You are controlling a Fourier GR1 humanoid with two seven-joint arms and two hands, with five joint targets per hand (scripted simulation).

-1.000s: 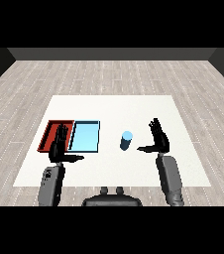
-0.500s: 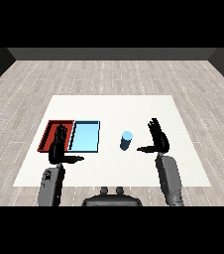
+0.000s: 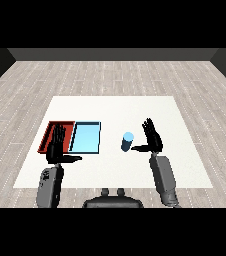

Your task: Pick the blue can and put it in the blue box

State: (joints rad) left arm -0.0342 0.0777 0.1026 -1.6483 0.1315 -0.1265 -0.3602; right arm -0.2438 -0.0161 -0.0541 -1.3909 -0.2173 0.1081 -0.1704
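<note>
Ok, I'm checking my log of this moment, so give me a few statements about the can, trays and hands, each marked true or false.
1. The can stands upright on the table. True.
2. The right hand is curled round the can. False: it is open beside the can, its thumb pointing toward it, and holds nothing.
3. The blue tray lies to the right of the red tray. True.
4. The can is already in the blue tray. False: it stands on the table between that tray and the right hand.
5. The left hand is over the red tray's near edge, fingers straight. True.
</note>
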